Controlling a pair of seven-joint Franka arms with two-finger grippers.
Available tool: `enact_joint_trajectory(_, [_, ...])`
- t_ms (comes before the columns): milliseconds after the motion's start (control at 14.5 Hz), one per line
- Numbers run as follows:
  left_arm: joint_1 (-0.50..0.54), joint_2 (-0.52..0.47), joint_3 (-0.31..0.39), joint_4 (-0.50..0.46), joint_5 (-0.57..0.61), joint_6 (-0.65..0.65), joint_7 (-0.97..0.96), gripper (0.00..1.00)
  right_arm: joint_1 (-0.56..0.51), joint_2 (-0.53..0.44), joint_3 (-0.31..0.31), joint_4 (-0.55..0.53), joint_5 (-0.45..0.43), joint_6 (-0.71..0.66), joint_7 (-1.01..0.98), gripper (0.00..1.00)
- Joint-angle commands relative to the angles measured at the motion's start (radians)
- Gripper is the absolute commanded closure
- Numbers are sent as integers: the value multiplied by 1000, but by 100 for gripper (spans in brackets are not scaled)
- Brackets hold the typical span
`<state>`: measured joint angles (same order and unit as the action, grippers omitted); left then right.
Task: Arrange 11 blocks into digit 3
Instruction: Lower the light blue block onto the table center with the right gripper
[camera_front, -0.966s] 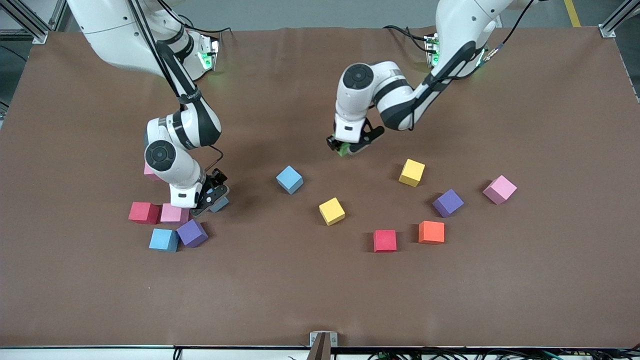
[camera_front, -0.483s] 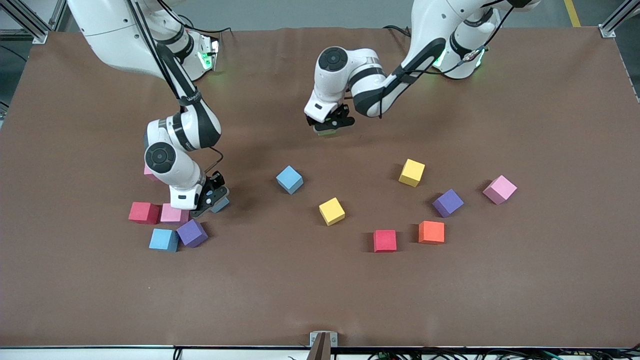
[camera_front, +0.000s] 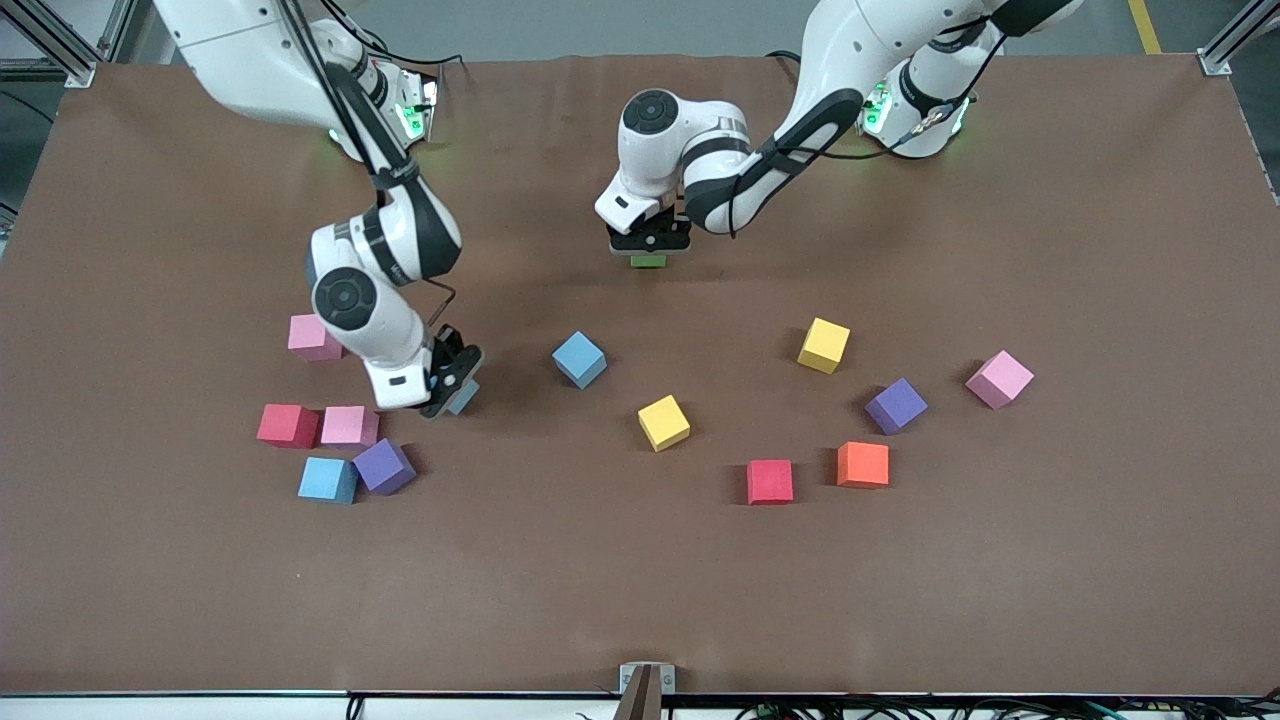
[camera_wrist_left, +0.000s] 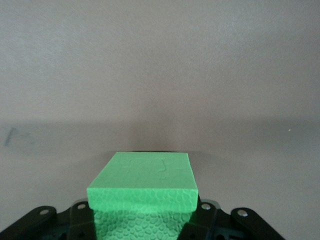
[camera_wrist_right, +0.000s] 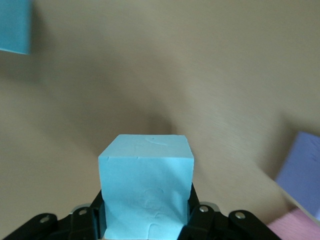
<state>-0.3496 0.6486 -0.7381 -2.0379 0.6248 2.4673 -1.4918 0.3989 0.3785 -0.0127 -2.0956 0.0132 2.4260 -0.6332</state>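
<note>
since no digit 3 is built yet, both arms carry stock: left gripper (camera_front: 649, 250) pinches a green block (camera_wrist_left: 142, 192) over bare table (camera_front: 640, 580); right gripper (camera_front: 452, 385) pinches a blue block (camera_wrist_right: 146, 187) beside the loose cluster.

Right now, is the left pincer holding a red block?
No, the left pincer is shut on a green block, as the left wrist view plainly shows.

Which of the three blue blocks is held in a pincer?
The blue block in the right pincer; the other two blue blocks lie free on the table.
</note>
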Motion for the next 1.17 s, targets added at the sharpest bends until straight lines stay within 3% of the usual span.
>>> enact_joint_trajectory(0, [-11,48,-1,59,22,-4,7,74,79,-98,-4,-113,5,5,-64,69])
enact_joint_trajectory(345, [-23,54,2,64,22,-8,7,73,196,-171,-3,-243,5,31,-85,69])
enact_joint_trajectory(621, [-32,51,2,64,26,-22,8,73,290,-178,-3,-346,5,160,-86,69])
enact_joint_trajectory(1103, [-38,52,2,65,39,-62,41,74,367,-187,-1,-379,5,214,-86,69])
